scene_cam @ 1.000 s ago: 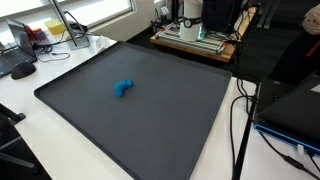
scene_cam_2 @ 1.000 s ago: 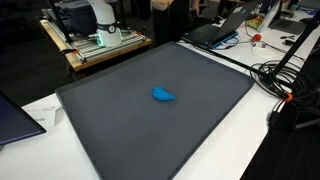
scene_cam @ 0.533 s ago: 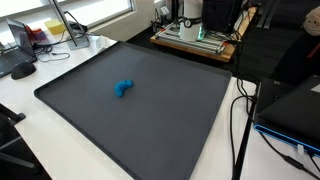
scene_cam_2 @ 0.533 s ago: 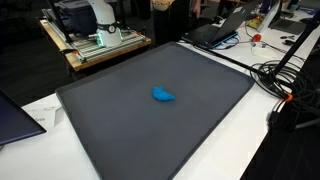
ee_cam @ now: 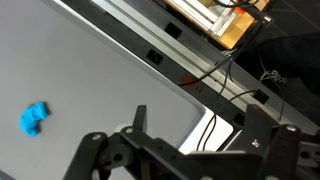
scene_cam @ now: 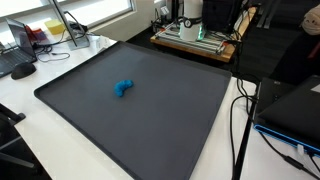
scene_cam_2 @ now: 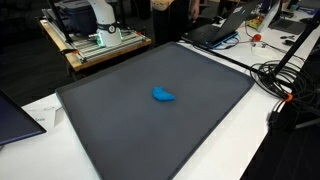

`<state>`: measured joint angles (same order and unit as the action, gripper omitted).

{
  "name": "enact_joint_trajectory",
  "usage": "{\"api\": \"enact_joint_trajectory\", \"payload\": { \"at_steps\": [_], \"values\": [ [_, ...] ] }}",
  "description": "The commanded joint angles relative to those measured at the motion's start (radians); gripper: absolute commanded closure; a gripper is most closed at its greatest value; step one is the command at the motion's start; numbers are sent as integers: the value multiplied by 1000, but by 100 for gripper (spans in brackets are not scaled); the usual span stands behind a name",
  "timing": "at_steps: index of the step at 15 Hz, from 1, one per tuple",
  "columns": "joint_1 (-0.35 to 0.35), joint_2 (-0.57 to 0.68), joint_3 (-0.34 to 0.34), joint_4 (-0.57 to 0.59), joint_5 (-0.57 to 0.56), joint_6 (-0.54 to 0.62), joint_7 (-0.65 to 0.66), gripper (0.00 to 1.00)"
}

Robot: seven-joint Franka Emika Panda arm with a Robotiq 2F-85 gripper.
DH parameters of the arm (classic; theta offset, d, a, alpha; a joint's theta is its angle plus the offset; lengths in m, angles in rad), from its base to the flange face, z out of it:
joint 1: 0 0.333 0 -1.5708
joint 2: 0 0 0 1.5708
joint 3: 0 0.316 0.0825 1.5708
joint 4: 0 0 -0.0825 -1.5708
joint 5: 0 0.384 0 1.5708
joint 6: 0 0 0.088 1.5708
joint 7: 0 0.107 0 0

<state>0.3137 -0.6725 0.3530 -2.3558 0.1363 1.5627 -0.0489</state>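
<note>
A small blue object (scene_cam: pixel 124 89) (scene_cam_2: pixel 163 96) lies alone near the middle of a large dark grey mat (scene_cam: pixel 160 120) (scene_cam_2: pixel 120 130) on a white table. In the wrist view the blue object (ee_cam: pixel 35 119) sits at the far left on the mat (ee_cam: pixel 90 70). My gripper (ee_cam: pixel 210 125) hangs high above the mat's edge, well away from the object. It is open, with nothing between its two dark fingers (ee_cam: pixel 140 115). Neither exterior view shows the gripper.
A wooden bench with a white machine (scene_cam: pixel 195 30) (scene_cam_2: pixel 95 35) stands behind the mat. Black cables (scene_cam: pixel 240 120) (scene_cam_2: pixel 285 80) trail along one side of the table. A laptop (scene_cam_2: pixel 225 25) and desk clutter (scene_cam: pixel 40 35) sit at the corners.
</note>
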Motion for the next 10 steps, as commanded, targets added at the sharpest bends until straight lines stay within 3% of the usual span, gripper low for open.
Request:
{"api": "enact_joint_trajectory", "payload": {
  "at_steps": [1,10],
  "values": [
    [25,22,2,17,-9,0,10,0],
    [25,47,-2,33,-15,0,7,0]
  ]
}}
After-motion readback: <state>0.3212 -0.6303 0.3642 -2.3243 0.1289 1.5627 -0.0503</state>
